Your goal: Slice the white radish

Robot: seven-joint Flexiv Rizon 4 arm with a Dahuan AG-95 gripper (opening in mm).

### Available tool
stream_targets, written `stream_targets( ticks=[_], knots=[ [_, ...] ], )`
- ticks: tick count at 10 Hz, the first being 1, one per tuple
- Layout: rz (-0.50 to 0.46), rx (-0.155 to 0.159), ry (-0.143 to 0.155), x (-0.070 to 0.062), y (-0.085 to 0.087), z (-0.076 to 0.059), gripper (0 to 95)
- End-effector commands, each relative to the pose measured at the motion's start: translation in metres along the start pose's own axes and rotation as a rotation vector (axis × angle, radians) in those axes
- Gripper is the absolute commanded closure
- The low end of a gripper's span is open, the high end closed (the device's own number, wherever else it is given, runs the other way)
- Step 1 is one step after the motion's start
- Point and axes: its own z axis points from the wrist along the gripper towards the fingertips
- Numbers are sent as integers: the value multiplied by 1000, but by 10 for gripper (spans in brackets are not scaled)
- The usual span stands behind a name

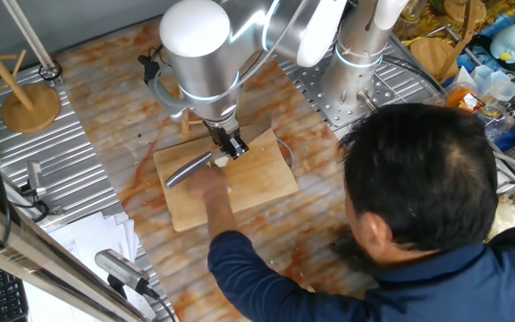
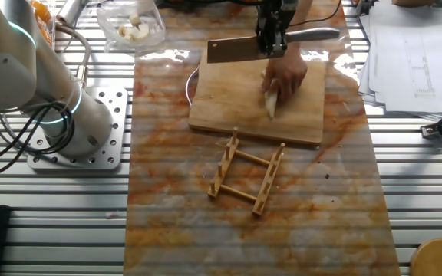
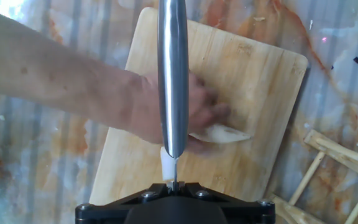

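The white radish [image 3: 225, 134] lies on the wooden cutting board [image 3: 260, 81], a tapered cream-white root pinned under a person's hand [image 3: 142, 106]. In the other fixed view the radish [image 2: 270, 103] pokes out from under the fingers. My gripper [image 3: 174, 183] is shut on a steel knife [image 3: 173, 74], held above the hand and the board. In the other fixed view my gripper [image 2: 271, 40] holds the knife with its blade [image 2: 232, 50] over the board's far edge. In one fixed view my gripper [image 1: 229, 148] is over the board [image 1: 271, 183] and the radish is mostly hidden.
A wooden rack [image 2: 248, 176] stands beside the board. A clear bag of pale chunks [image 2: 133, 27] lies at the far corner. The person's head and arm [image 1: 418, 179] lean over the table. A wooden stand [image 1: 29, 107] is at the left.
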Motion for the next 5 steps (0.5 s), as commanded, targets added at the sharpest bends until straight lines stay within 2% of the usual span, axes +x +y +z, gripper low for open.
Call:
stream_targets(
  ticks=[1, 2, 5],
  knots=[
    [6, -10, -10, 1, 0, 0, 950],
    [23, -20, -9, 1, 0, 0, 950],
    [55, -21, -16, 1, 0, -1, 950]
  ],
)
